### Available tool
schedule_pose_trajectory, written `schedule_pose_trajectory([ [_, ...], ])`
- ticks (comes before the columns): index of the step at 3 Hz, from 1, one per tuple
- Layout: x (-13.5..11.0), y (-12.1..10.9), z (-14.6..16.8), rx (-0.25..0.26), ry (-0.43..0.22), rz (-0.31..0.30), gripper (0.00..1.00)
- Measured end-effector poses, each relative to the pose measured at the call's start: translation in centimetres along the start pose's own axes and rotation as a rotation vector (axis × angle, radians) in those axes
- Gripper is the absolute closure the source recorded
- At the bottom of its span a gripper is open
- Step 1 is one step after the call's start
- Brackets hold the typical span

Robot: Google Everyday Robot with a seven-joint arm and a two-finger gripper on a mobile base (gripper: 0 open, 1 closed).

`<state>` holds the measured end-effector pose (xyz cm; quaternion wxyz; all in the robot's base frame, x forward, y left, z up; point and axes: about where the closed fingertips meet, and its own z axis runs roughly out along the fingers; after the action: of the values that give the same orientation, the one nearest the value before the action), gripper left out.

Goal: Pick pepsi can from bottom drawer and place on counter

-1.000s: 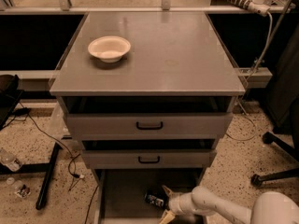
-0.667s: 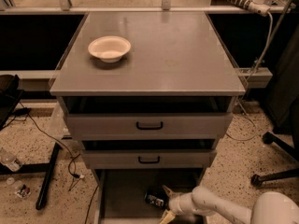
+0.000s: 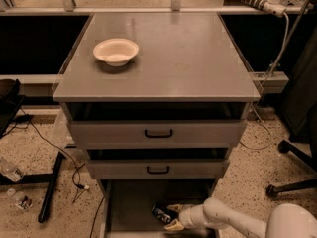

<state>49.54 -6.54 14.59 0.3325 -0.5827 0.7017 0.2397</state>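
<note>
The gripper sat low inside the bottom drawer, reaching in from 3 o'clock. Whether it grasped anything could not be told. The pepsi can lay on the drawer floor right at its 9 o'clock. The counter stood at 12 o'clock, with a bowl toward 11 o'clock.
</note>
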Motion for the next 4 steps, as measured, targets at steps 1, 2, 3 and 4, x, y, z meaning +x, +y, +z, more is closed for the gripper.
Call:
schedule_pose_trajectory([
  [1,0.00,0.00,0.00,0.000,0.000,0.000,0.66],
  [2,0.00,0.01,0.01,0.000,0.000,0.000,0.63],
  [3,0.00,0.01,0.01,0.000,0.000,0.000,0.41],
  [4,0.00,0.01,0.01,0.000,0.000,0.000,0.17],
])
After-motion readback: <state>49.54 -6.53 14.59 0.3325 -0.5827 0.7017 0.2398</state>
